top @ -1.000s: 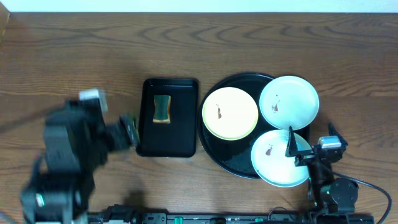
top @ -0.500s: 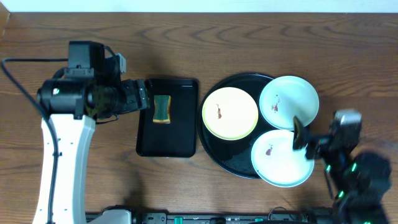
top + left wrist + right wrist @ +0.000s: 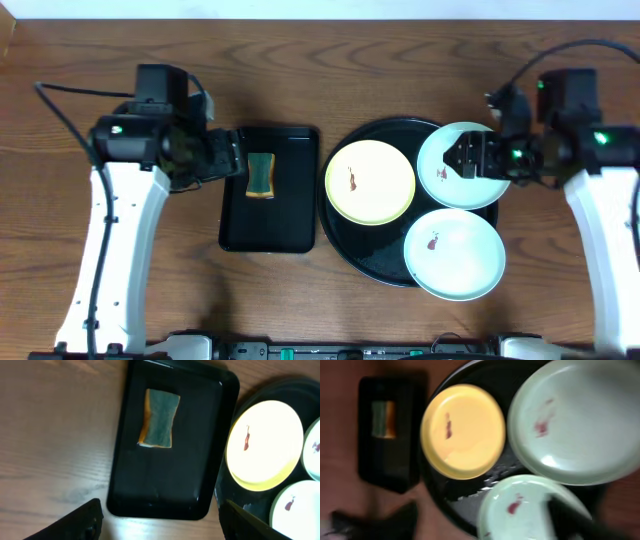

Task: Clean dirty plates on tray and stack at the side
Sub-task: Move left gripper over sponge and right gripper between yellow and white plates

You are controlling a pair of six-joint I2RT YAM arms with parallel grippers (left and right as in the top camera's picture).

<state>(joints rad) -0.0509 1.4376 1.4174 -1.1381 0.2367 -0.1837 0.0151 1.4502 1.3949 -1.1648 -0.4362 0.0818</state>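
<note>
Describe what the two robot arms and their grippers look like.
The arms match: the left arm and right arm have long white links joined by chunky black motor housings. The left gripper and right gripper are black with two dark fingers. A thin black cable arcs off the right arm, another off the left. Small green lights glow near the right wrist.

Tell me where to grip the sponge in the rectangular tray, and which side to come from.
Take the sponge across its pinched waist, coming straight down from above. It lies flat, apart from the low rim of the rectangular tray, so a sideways approach would likely meet that rim, and the waist is its narrowest span. The left gripper is nearest.
</note>
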